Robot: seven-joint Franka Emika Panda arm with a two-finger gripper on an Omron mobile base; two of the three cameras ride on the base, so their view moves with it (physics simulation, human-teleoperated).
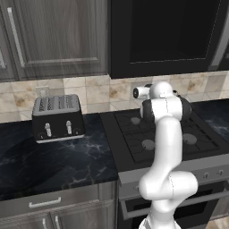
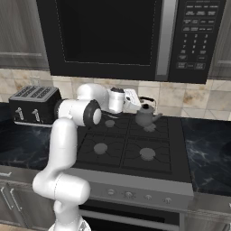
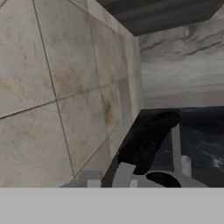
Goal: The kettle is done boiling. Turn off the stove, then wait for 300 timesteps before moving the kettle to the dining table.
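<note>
1. Nearest the base, the silver knob strip (image 2: 135, 195) runs along the front of the stove (image 2: 131, 149); no burner shows a flame, so the stove looks to be off.
2. On the rear right burner sits the kettle (image 2: 145, 116), its black arched handle (image 2: 149, 100) upright.
3. The gripper (image 2: 139, 103) is at that handle. The jaws look drawn in narrow around it, though a firm hold cannot be confirmed; the hand view looks past the kettle's lid (image 3: 168, 178) toward the tiled backsplash (image 3: 61, 87).
4. Judged step: grasping the kettle. The next move calls for a straight lift clear of the grate, then carrying it to the dining table.
</note>
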